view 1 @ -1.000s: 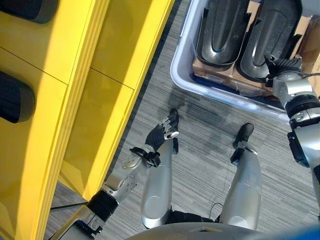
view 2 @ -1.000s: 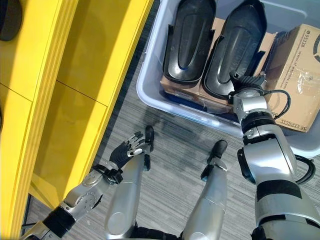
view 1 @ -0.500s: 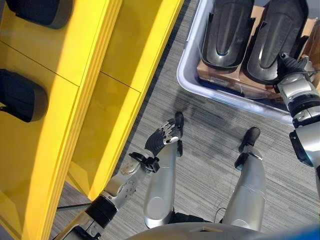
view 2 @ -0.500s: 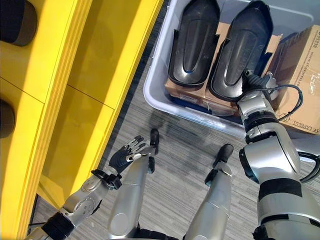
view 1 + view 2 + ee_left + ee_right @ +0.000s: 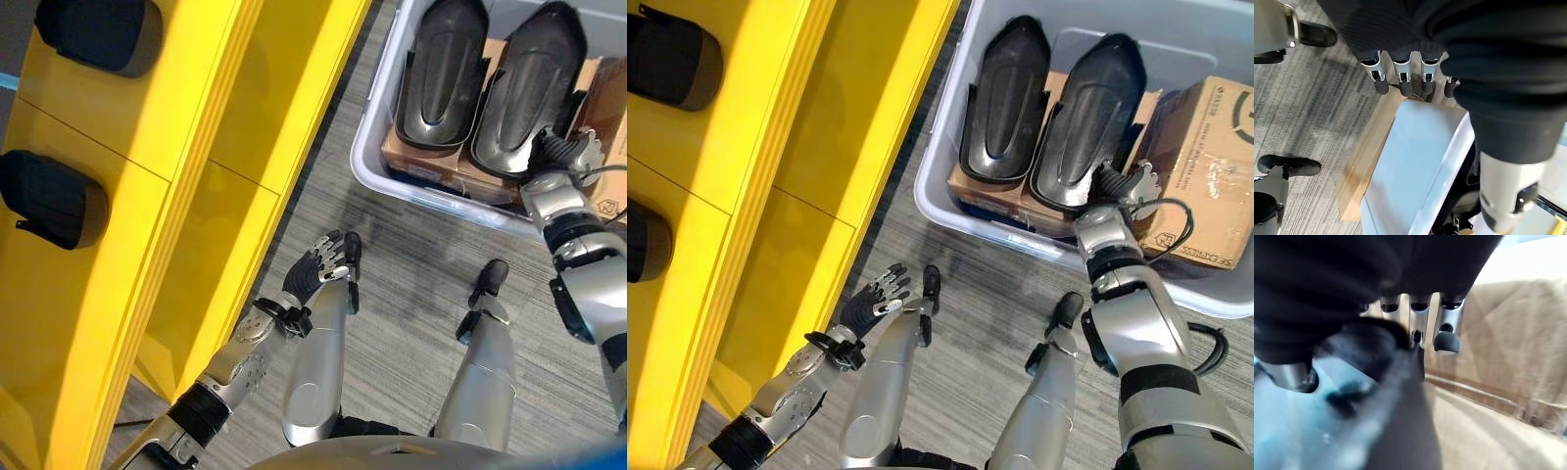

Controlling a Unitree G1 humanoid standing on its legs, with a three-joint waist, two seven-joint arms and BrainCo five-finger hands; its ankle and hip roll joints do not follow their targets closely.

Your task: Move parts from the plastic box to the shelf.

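Right wrist view: right hand [image 5: 1415, 328] fingers curl round black part [image 5: 1085, 127]; left hand [image 5: 872, 299] open.

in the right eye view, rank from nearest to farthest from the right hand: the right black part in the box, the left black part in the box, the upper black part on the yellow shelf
1. Right black part: in the plastic box, right at the right hand.
2. Left black part: beside it, one over toward the shelf.
3. Upper black part on the shelf: far across, in the yellow shelf.
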